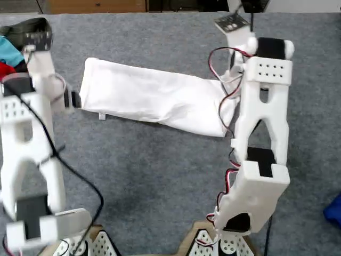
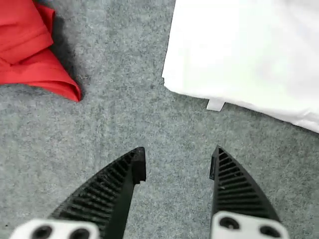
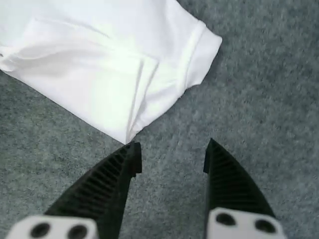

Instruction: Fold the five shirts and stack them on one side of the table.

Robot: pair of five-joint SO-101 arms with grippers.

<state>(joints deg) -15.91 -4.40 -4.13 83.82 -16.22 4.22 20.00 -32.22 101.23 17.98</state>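
Observation:
A white shirt (image 1: pixel 154 98) lies across the middle of the grey table as a long folded strip, slightly slanted. My left gripper (image 2: pixel 178 162) is open well above the cloth-covered table, a short way off the shirt's left end (image 2: pixel 249 50), where a small tag sticks out. In the high view the left gripper (image 1: pixel 72 99) sits right beside that end. My right gripper (image 3: pixel 172 152) is open too, just off the shirt's right end (image 3: pixel 99 64), where a hemmed sleeve shows. The right arm (image 1: pixel 264 106) covers that end from above. Neither gripper holds anything.
A red shirt (image 2: pixel 30 45) lies crumpled near the left gripper. In the high view it is at the far left edge with a teal one (image 1: pixel 8 50). A blue thing (image 1: pixel 334 210) shows at the right edge. Bare grey table (image 1: pixel 149 176) lies in front of the shirt.

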